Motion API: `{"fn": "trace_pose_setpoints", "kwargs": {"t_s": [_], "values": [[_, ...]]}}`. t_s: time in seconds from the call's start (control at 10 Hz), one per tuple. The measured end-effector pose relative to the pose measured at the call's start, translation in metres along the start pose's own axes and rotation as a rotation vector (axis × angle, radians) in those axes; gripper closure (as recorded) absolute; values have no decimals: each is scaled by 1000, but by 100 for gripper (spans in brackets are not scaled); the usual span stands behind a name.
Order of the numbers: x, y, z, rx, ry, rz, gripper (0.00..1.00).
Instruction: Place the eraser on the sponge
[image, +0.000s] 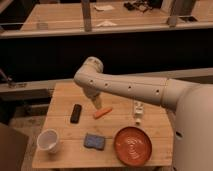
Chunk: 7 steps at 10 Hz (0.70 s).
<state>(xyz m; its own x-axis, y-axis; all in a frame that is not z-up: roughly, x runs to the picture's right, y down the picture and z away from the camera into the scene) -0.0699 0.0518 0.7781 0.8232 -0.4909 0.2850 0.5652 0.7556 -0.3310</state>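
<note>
Eraser (76, 113): lay flat on the counter (155, 122) toward its left edge, apart from the sponge.
Sponge (94, 141): sat by the near edge, nothing on it.
Jaws: hung over the counter's middle, between eraser and stick (102, 112); open or closed, could not tell.
Progress: eraser not on sponge; grasp and placing were left.

Your 1 camera looks down, fairly near, over the arm (130, 89) at the table (62, 102); the hand (96, 103) hangs above it.
</note>
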Motion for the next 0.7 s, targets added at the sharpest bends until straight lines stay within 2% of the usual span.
{"fn": "trace_pose_setpoints", "kwargs": {"t_s": [0.7], "values": [[-39,-22,36,-28,-45,-112,20]]}}
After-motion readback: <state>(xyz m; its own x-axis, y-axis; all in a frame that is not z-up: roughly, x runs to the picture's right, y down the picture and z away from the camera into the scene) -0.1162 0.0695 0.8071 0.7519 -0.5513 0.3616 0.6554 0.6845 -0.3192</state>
